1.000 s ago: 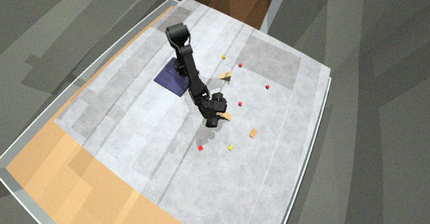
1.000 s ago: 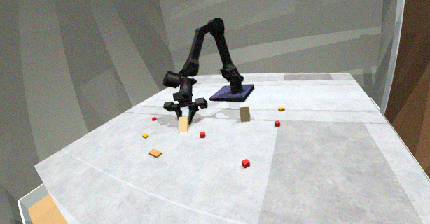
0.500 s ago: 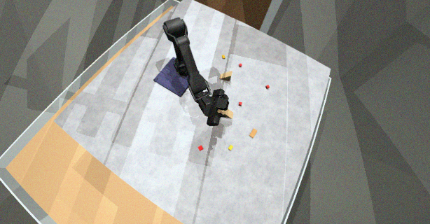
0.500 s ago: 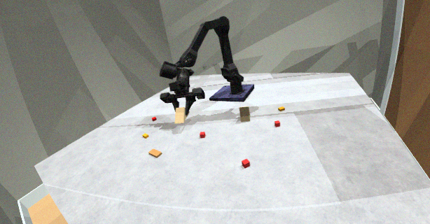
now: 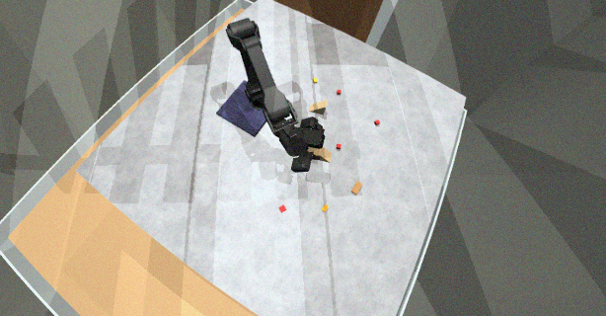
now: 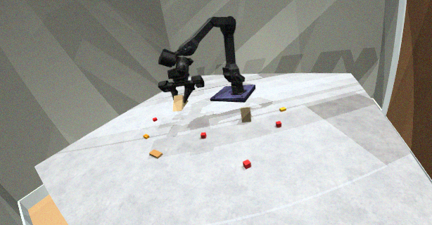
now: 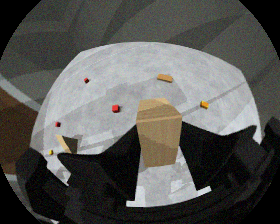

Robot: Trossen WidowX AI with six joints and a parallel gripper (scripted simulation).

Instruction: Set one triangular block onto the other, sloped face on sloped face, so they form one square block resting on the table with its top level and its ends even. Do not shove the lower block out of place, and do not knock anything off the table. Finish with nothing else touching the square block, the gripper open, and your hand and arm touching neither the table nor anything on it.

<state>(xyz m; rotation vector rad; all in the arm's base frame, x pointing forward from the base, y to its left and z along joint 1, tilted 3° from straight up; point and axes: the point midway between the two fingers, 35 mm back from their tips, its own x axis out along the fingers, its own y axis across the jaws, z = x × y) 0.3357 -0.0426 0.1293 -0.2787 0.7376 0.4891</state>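
End effector (image 6: 180, 95) grips the tan triangular block (image 6: 179, 103) between its fingers above the table (image 6: 281, 178).

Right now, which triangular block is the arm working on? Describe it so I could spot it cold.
Start at the dark blue base plate and follow the arm to its jaws. They are shut on a pale tan triangular block. The other triangular block stands apart, untouched, in front of the plate.
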